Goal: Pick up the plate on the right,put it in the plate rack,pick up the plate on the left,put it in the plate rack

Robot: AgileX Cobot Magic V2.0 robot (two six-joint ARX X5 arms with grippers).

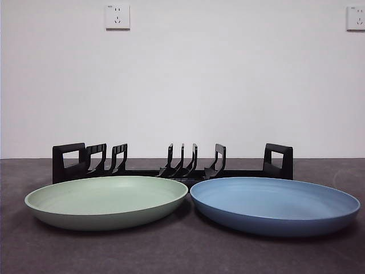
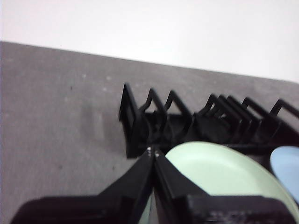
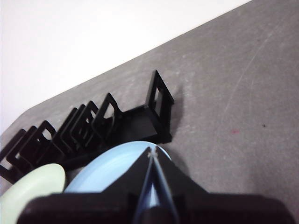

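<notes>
A pale green plate [image 1: 107, 201] lies flat on the left of the dark table and a blue plate [image 1: 275, 204] lies flat on the right, their rims nearly touching. Behind both stands the black plate rack [image 1: 173, 164], holding nothing. Neither arm shows in the front view. My left gripper [image 2: 153, 151] is shut and hovers on the near side of the green plate [image 2: 217, 170], short of the rack's end [image 2: 133, 119]. My right gripper [image 3: 152, 154] is shut too, in the air short of the blue plate [image 3: 100, 175] and the rack.
The dark grey table top [image 1: 182, 254] runs back to a white wall with two sockets [image 1: 117, 16]. Bare table lies to the outer side of each rack end [image 2: 56, 112] [image 3: 243, 107].
</notes>
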